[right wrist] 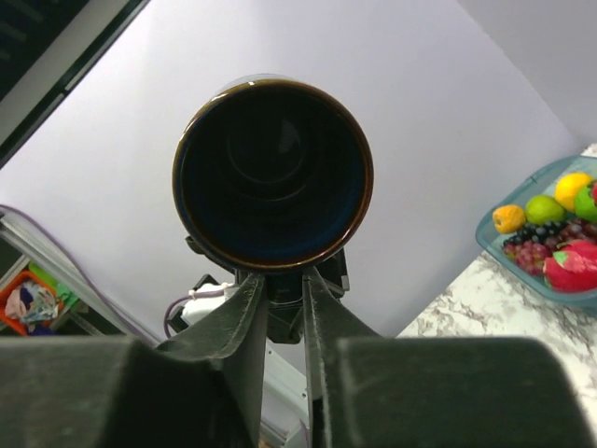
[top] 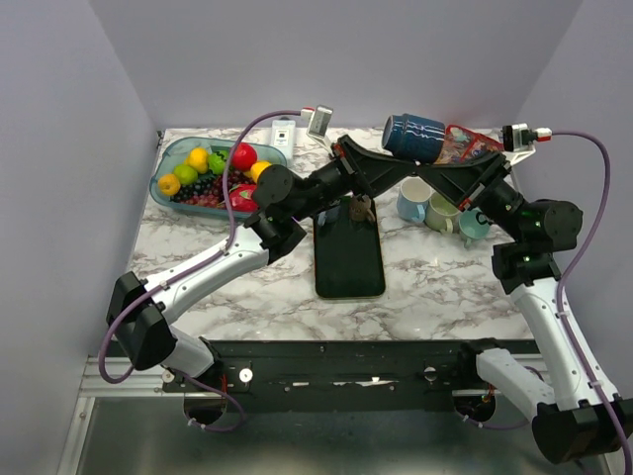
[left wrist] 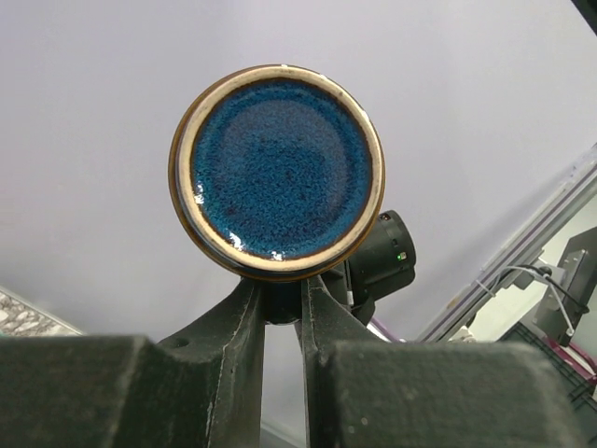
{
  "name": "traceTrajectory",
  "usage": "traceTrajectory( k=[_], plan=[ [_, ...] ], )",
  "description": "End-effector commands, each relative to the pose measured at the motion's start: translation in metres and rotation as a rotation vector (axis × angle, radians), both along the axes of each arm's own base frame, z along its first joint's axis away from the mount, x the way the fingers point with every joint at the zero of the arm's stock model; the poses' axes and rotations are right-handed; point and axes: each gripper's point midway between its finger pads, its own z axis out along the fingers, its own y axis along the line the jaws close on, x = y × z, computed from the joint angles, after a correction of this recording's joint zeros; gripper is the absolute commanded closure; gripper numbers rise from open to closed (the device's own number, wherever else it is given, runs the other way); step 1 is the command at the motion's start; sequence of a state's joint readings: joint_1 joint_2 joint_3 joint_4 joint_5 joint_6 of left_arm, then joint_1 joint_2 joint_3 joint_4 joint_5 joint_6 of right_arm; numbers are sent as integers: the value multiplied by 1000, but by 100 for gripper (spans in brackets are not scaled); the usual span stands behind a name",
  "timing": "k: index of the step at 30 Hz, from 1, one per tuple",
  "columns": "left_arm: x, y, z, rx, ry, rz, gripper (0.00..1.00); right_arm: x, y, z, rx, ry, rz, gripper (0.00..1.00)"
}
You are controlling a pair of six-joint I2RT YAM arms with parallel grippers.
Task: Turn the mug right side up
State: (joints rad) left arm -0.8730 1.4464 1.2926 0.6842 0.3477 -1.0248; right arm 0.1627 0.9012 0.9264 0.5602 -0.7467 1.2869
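The mug [top: 413, 136] is dark blue with a brown rim and hangs on its side high above the table's back. The left wrist view faces its blue glazed base [left wrist: 280, 168]. The right wrist view looks into its dark mouth [right wrist: 272, 173]. My left gripper [top: 401, 161] reaches in from the left and is shut on the handle under the mug [left wrist: 280, 294]. My right gripper [top: 440, 163] comes from the right, its narrow jaws pinching the same handle just below the rim [right wrist: 284, 280]. The two grippers meet beneath the mug.
A blue tray of fruit [top: 173, 158] sits at the back left. A black tray [top: 348, 252] lies mid-table. Three pale mugs [top: 415, 201] [top: 442, 213] [top: 473, 226] stand at the right, a red packet [top: 470, 143] behind them. A white power strip [top: 284, 129] lies by the back wall.
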Motion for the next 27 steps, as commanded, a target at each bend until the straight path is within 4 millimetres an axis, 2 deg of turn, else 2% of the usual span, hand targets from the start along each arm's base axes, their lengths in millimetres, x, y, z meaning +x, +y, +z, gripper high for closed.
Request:
traceTrajectory(
  k=[1,6,8,15,16,18,25,27],
  plan=[
    [-44,-20,-12,1,-18,-196,100,6,-4,16,107,-35,-13,79],
    [-45,-23,-15,-3,-9,-215,100,3,1,18,120,-43,44,86],
    [-44,-24,-17,2,-7,-213,100,2,2,19,118,-46,55,99],
    [-40,-27,-22,32,-7,-196,100,6,4,12,50,-15,19,99],
    [-39,-28,-23,38,-5,-193,93,7,3,11,40,-15,9,99],
    [-38,-28,-25,48,-12,-182,87,8,2,9,12,-8,-26,99],
    [-30,-30,-37,91,3,-152,54,13,-6,2,-63,12,-134,99],
    [-28,-29,-39,100,1,-141,49,13,-8,-1,-84,19,-156,99]
  ],
)
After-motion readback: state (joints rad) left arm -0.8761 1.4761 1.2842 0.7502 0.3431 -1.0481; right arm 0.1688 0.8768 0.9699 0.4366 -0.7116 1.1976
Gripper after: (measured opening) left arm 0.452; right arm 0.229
